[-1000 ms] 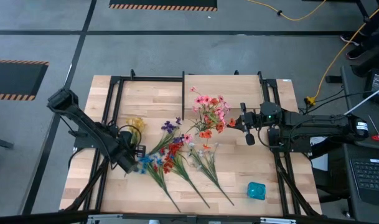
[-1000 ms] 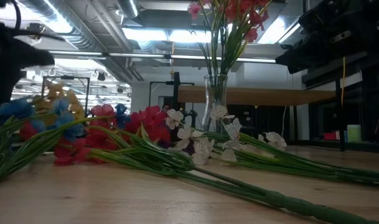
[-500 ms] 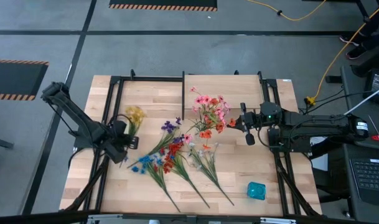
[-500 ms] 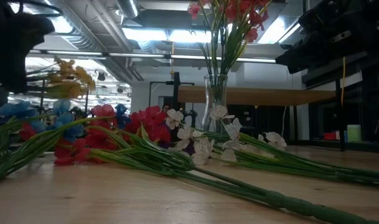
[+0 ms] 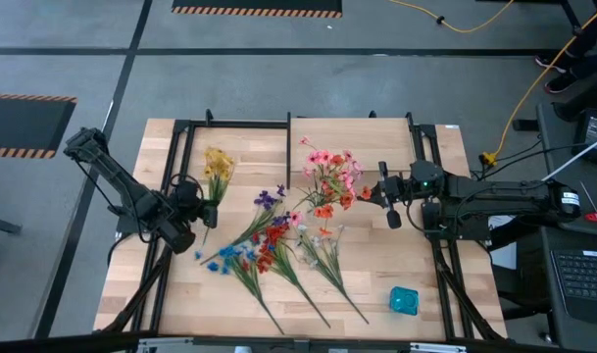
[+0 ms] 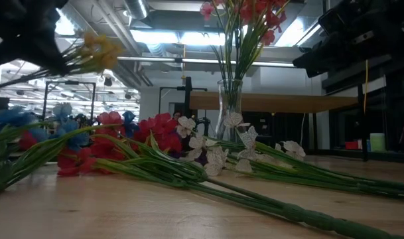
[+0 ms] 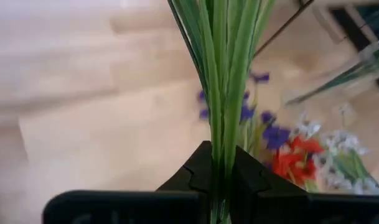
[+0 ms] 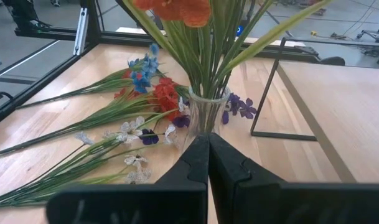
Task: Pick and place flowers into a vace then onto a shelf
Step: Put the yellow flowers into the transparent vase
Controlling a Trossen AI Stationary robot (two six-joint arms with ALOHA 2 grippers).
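High view: left claw [image 5: 192, 208] at 9 o'clock above the surface [image 5: 396, 260], clamped on a yellow spray [image 5: 216, 163]. Right claw [image 5: 384, 186] at 3 o'clock, fully closed, empty, just beside the vase [image 5: 329, 192].

Low view: remaining flowers [image 6: 115, 143] lie flat; vase upright, holding pink-red blooms.

Left wrist view: thin green stems [image 7: 223, 81] pinched between fingers [image 7: 195, 171]. Risk: bundle may splay or slip sideways, catching the vase rim.

Loose flowers [image 5: 269, 250] crowd the desk [image 5: 376, 275] at center; the vase [image 5: 329, 196] stands just above them. Bare wood lies lower right, apart from 1 teal object [image 5: 404, 300].
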